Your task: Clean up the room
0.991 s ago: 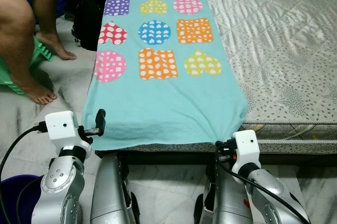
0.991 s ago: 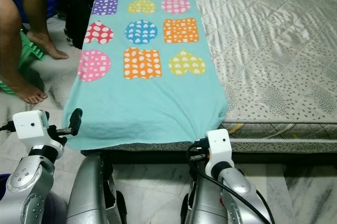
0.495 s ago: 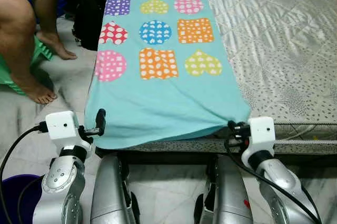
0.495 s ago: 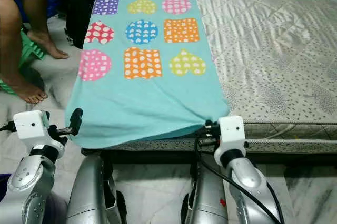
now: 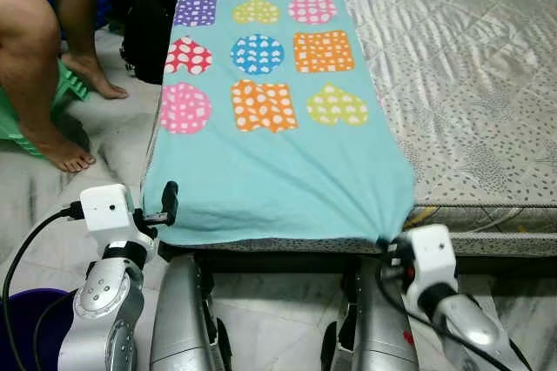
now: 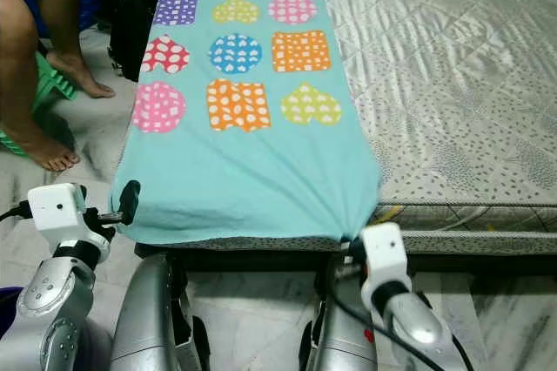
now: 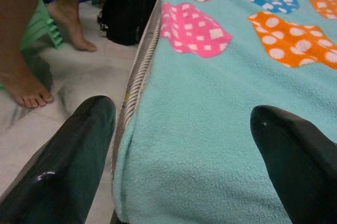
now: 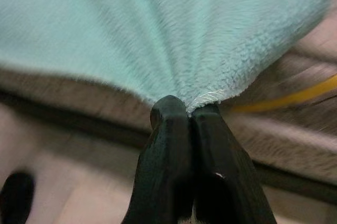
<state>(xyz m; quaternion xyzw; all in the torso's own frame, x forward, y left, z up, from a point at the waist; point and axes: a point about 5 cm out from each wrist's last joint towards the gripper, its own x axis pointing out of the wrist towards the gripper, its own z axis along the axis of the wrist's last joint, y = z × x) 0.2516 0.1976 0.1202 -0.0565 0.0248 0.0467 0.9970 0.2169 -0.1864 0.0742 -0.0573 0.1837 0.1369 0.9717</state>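
A turquoise fleece blanket (image 5: 270,153) printed with coloured hearts, circles and squares lies along the left side of the bed. My right gripper (image 8: 187,116) is shut on the blanket's near right corner (image 5: 383,236), which bunches at the mattress edge. My left gripper (image 7: 181,145) stands open, its two black fingers (image 7: 79,150) spread on either side of the blanket's near left corner (image 5: 170,223). That corner (image 7: 158,182) lies flat between them, not gripped.
The mattress (image 5: 470,84) with a grey patterned sheet takes up the right. A person's bare legs and feet (image 5: 52,145) are on the floor at the left by a green stool (image 5: 70,84). A black bag (image 5: 148,14) leans against the bed. A purple bucket (image 5: 22,319) sits near my left arm.
My right gripper, holding the blanket corner, swung out to the right and then drew back and down toward me, pulling the near edge straighter. The left gripper barely moved.
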